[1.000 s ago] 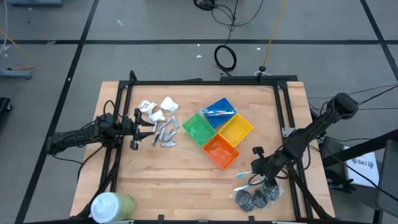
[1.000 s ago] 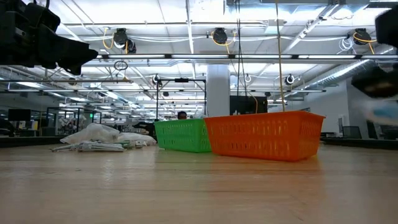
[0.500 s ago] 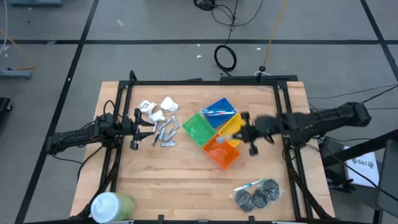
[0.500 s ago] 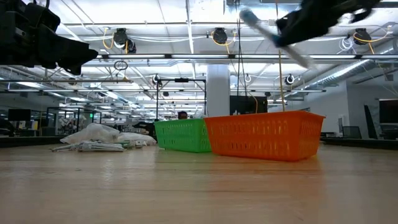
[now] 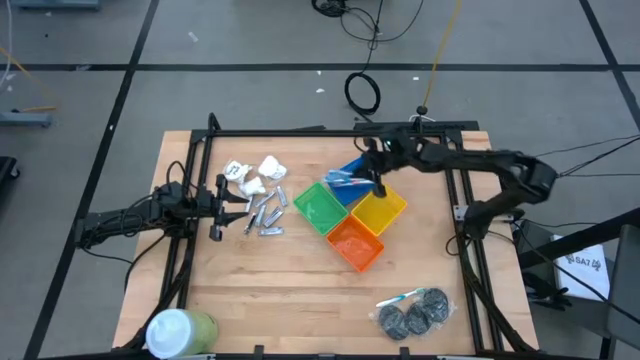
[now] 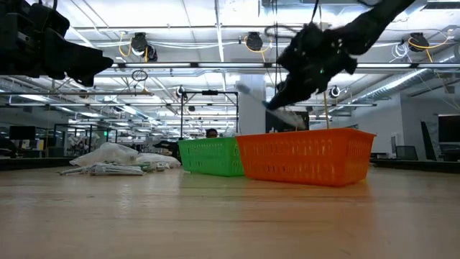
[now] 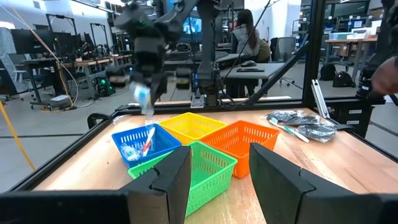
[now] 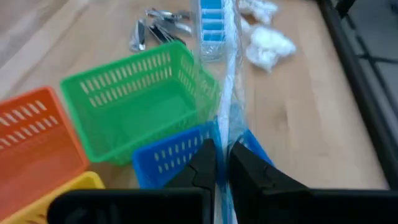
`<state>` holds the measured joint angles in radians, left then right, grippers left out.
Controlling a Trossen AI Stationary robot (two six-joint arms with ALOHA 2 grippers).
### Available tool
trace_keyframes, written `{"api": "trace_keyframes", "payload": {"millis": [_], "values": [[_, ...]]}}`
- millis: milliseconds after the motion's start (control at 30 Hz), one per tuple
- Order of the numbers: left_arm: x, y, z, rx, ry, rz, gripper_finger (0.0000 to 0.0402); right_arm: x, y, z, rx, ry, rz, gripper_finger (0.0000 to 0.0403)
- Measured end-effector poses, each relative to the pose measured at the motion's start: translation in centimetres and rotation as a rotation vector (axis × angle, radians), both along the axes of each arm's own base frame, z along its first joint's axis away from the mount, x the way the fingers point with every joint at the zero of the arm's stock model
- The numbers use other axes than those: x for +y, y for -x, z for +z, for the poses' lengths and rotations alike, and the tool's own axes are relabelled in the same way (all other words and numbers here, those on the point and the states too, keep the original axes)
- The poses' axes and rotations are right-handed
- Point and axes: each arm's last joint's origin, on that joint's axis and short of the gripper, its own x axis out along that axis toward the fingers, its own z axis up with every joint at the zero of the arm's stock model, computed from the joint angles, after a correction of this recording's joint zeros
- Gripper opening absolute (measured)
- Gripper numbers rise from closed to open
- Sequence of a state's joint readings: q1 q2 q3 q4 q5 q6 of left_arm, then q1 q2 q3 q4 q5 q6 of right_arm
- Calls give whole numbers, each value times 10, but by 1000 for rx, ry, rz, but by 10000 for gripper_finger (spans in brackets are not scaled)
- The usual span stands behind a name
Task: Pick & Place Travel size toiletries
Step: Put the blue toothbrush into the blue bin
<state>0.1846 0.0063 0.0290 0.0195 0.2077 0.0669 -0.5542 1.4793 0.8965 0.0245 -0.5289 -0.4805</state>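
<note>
- The right hand [image 5: 377, 186] is hovering over the blue bin [image 5: 352, 178], its fingers pinched tight on a thin blue-and-white stick [image 8: 225, 93] that is hanging down toward the bin mouth. I judge the step in hand to be the placing of this stick.
- The next move is calling for a small descent and a release, so that the stick is dropping beside the one already lying in the blue bin rather than into the green bin [image 5: 320, 207] at 7 o'clock of it.
- The left hand [image 5: 222, 208] is waiting at 9 o'clock of the counter [image 5: 290, 290], fingers partly apart and holding nothing, just beside the silver metal pieces [image 5: 264, 214]; the white lumpy packets [image 5: 256, 176] are lying at 12 o'clock of those.
- One more stick [image 5: 400, 298] and the dark grey wads [image 5: 412, 316] are still waiting near the counter's 5 o'clock corner.
- The left wrist view is showing the stick dangling clear above the bin's rim; the high view is hiding that height but is giving the whole layout.
- The low view is blocking the blue bin behind the orange bin [image 6: 307, 156].
</note>
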Motion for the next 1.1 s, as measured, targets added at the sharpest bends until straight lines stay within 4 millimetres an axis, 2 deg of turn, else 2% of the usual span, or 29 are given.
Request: {"api": "trace_keyframes", "payload": {"millis": [200,633,1100], "values": [[0,0,0,0,0,0,159,-11,-6,-27,56,-27,14,14],[0,0,0,0,0,0,159,-16,-10,-48,137,6,-37,24],[0,0,0,0,0,0,159,-14,-16,-53,164,66,-90,60]]}}
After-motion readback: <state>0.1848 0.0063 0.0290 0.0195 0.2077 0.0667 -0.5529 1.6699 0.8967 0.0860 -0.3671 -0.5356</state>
